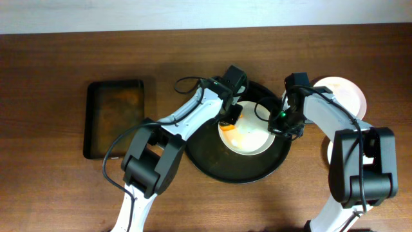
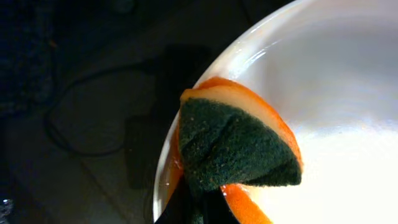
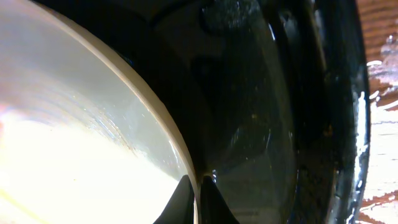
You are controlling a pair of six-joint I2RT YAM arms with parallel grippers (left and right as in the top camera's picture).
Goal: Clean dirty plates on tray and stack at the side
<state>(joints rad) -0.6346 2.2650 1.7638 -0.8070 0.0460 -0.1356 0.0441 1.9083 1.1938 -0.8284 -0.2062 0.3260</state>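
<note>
A white plate (image 1: 248,136) with an orange smear lies in the large round black tray (image 1: 212,161). My left gripper (image 1: 230,116) is shut on an orange sponge with a dark green scrub face (image 2: 233,146) and presses it on the plate's left rim (image 2: 323,74). My right gripper (image 1: 283,122) is shut on the plate's right rim (image 3: 74,143), one finger on each side of the edge (image 3: 198,193). A second white plate (image 1: 344,93) lies on the table to the right of the tray, partly under the right arm.
A rectangular rusty-brown tray (image 1: 116,116) lies on the wooden table at the left. Arm cables hang over the black tray's far edge (image 1: 193,84). The black tray's wet floor and rim (image 3: 348,124) lie right beside the held plate.
</note>
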